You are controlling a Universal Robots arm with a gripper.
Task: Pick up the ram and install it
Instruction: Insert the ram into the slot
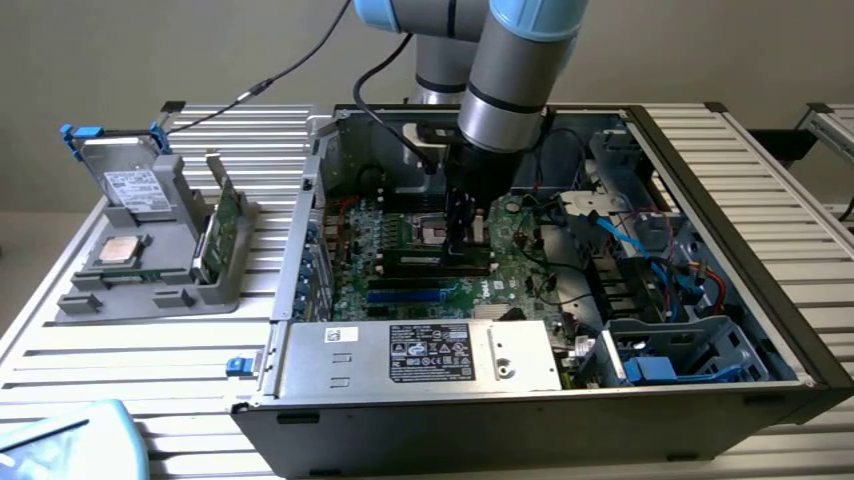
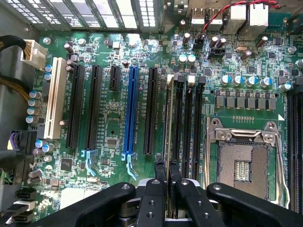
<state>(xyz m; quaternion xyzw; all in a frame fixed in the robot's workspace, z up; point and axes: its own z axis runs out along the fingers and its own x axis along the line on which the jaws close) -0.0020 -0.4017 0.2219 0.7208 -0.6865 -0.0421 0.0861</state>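
Over the motherboard [image 2: 118, 109], the gripper [image 2: 167, 171] has its nearly closed jaws pinching the ram [image 2: 167, 118] between them, edge-on, chips hidden.

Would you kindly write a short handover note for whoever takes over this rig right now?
Gripper: shut on the ram, which it holds edge-on.
Ram: inside the computer case, lined up along the outermost of the memory slots, next to the card slots on the motherboard.
Done: ram picked up and brought to its slot.
Left: I cannot tell whether it is pressed fully home, and it is not yet released.
Note: another green board stands in the grey tray outside the case, at the exterior view's left.
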